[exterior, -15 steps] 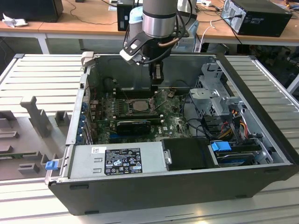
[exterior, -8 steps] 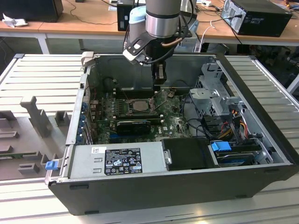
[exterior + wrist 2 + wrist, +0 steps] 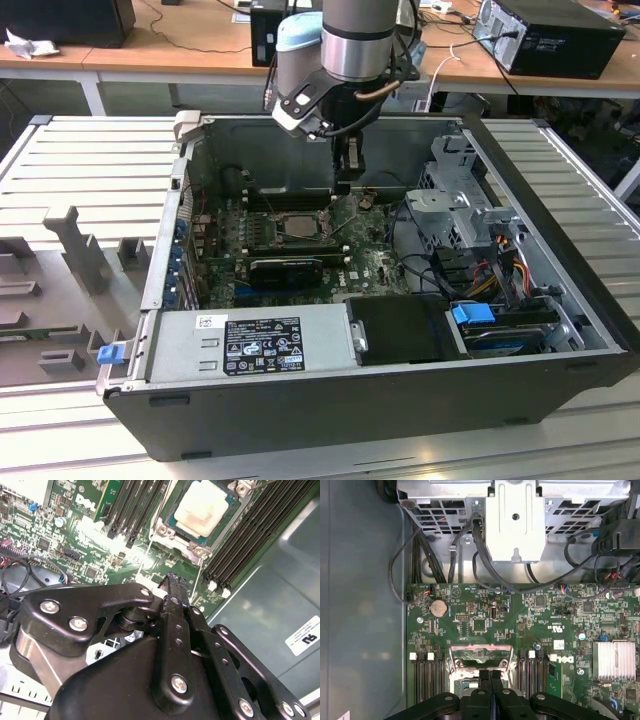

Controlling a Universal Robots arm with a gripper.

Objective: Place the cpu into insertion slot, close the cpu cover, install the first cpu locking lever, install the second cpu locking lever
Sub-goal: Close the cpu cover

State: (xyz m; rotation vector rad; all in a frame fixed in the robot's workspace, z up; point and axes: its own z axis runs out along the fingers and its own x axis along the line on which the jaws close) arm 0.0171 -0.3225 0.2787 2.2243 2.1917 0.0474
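Exterior view: slatted table (image 3: 90, 165) bears case (image 3: 330, 410), cpu (image 3: 297, 226) seated (desks (image 3: 195, 42) behind).

A ribbed grey metal work table (image 3: 90, 160) spans the foreground, with grey moulded fixture blocks (image 3: 75, 250) standing on it at the exterior view's left. Behind it runs a wooden-topped bench (image 3: 200, 45) on white legs, carrying a black computer tower (image 3: 560, 35) and loose cables (image 3: 440, 70).

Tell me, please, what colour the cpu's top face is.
The cpu is silver-grey with a pale cream smear, best seen in the second wrist view.
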